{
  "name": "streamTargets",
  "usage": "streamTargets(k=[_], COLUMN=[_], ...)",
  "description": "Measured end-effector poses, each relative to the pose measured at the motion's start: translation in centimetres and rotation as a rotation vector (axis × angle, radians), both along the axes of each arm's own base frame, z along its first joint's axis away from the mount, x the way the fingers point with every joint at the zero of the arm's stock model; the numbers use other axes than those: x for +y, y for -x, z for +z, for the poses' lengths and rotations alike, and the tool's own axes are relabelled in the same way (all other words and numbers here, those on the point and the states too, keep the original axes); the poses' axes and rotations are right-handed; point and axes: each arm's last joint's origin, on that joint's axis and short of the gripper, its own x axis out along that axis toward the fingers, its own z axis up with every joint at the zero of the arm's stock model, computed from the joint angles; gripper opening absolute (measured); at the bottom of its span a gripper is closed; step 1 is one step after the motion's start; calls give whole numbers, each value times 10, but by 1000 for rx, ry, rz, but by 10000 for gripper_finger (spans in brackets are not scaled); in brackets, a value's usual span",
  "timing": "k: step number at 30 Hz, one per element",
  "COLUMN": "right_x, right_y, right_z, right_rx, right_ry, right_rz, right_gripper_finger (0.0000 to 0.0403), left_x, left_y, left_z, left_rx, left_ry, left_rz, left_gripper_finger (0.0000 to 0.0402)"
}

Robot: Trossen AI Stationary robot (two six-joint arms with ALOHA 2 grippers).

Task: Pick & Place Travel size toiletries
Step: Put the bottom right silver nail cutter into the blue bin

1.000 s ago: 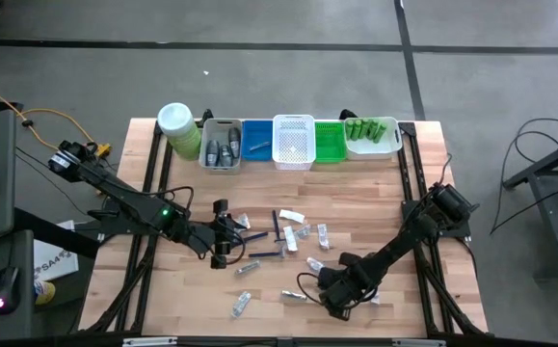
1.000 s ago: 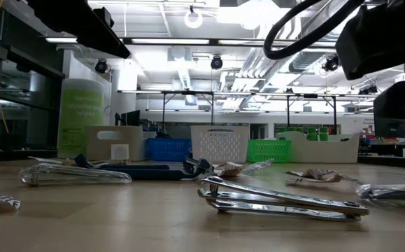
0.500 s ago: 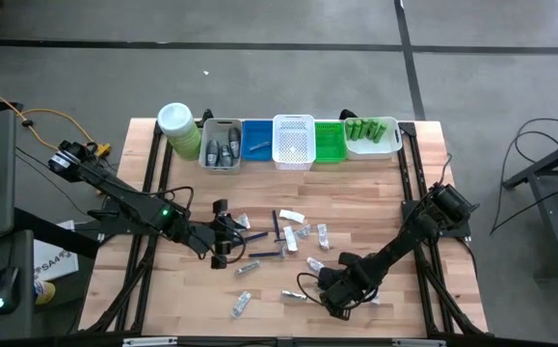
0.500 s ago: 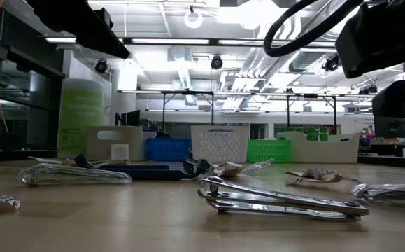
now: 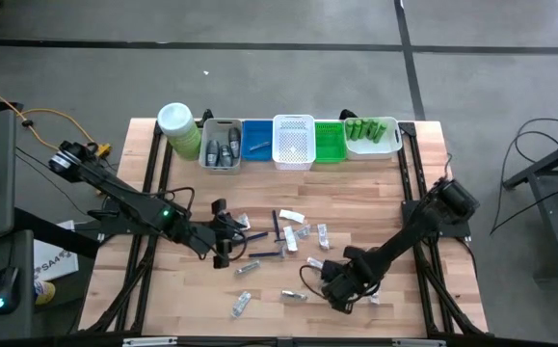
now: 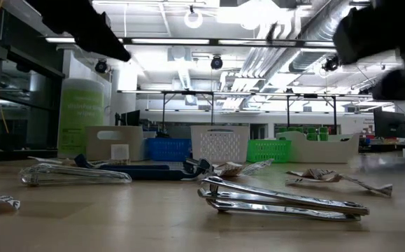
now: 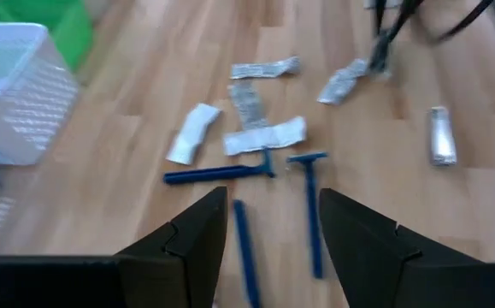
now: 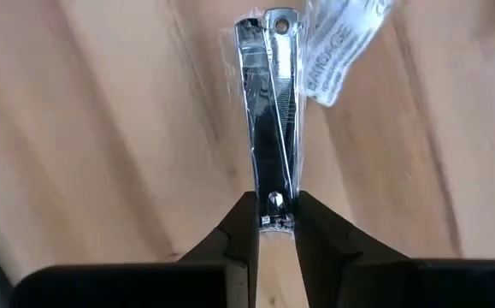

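We have the right gripper (image 8: 274, 224) pinched narrow on the end of a chrome nail clipper (image 8: 268, 103), low over the near right part of the table (image 5: 192, 294). A white bandage sachet (image 8: 339, 38) lies on the table beneath, beside the clipper's far tip. The left gripper (image 7: 268, 222) hangs with its fingers apart, holding nothing, over the blue razors (image 7: 221, 174) at the middle left.

The other toiletries lie scattered across the middle of the table: foil sachets (image 7: 256, 137), a second nail clipper (image 6: 279, 199) near the front edge, more razors. The bins (image 5: 294, 140) stand in a row along the far edge, with the pale-green jar (image 5: 177, 128) at their left end.

Our worry is the hold itself. We grip only the clipper's tail end, so the long polished body may swing or slide out between the fingers during the carry to the far bins. The left arm sits close to the likely path, so the two arms could also brush if both head for the bins together.
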Motion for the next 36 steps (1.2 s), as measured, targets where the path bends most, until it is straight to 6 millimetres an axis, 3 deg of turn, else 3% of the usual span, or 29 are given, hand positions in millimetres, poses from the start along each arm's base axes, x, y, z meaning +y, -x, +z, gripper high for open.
streamTargets(k=[4,7,11,15,19,24,36], right_x=[-7,-18,-38,-58,-84,-120,-195], right_y=[14,24,23,9,-10,-34,-63], right_z=[29,46,63,61,44,31,37], right_rx=[-12,-82,-265,-380,-447,-549,-830], right_ry=[20,160,390,554,618,566,519], right_rz=[3,-12,-65,-73,-48,11,102], right_gripper_finger=[45,45,45,45,45,45,45], left_x=[1,8,28,52,71,84,121], left_y=[-3,-8,-12,-12,-9,-10,-11], left_z=[-4,-15,-36,-54,-56,-56,-54], left_rx=[-7,-13,-50,-207,-371,-396,-414], left_ry=[-85,-162,-183,-118,-76,-71,-125], left_rz=[54,94,99,18,-40,-52,-19], left_gripper_finger=[184,184,184,184,184,184,184])
